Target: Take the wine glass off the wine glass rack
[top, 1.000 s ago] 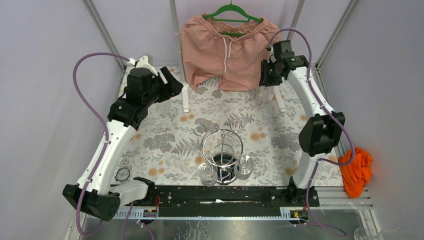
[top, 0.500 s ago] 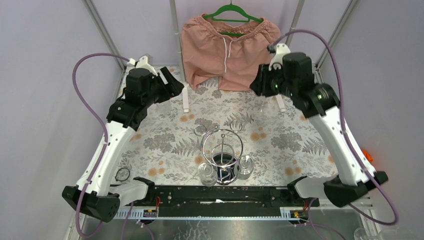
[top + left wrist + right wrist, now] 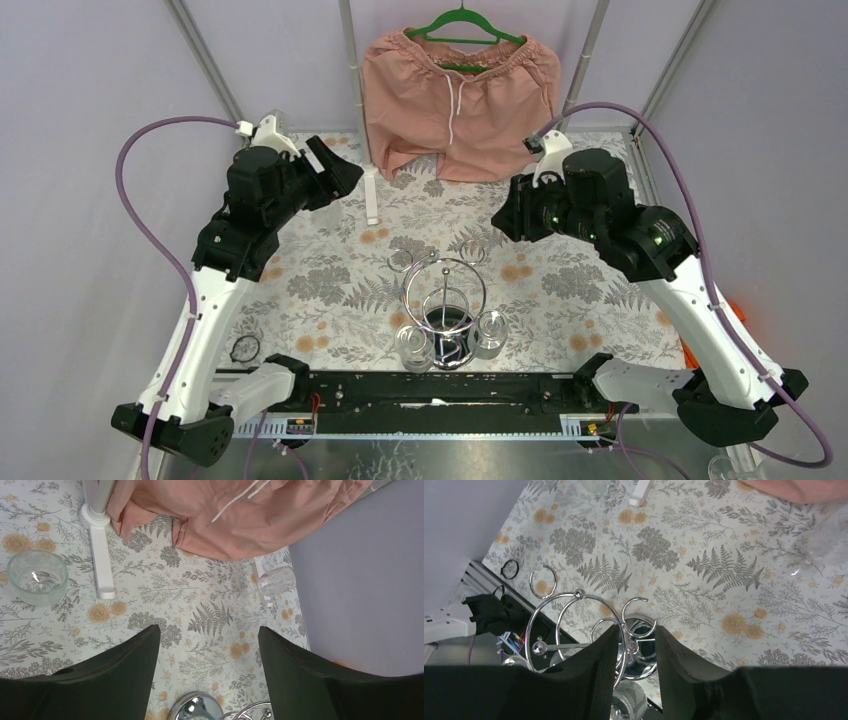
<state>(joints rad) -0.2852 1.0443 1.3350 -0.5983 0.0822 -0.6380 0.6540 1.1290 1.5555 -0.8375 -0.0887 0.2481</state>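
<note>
Walls: plain pale lilac-grey panels [image 3: 80, 150] close in the booth on the left, back and right (no window shows in any view).
Frame: slim silver metal posts [image 3: 205, 60] rise at the corners and up the middle of the back wall.
Table: a cloth [image 3: 330, 290] printed with grey ferns and orange flowers covers the top.
Back of table: pink drawstring shorts [image 3: 455, 100] hang from a green hanger [image 3: 462, 18], above white stand feet [image 3: 102, 555] resting on the cloth.
Front edge: a grooved metal rail [image 3: 450, 428] runs along the near side.
Light: soft and even, with only faint shadows on the cloth.
</note>
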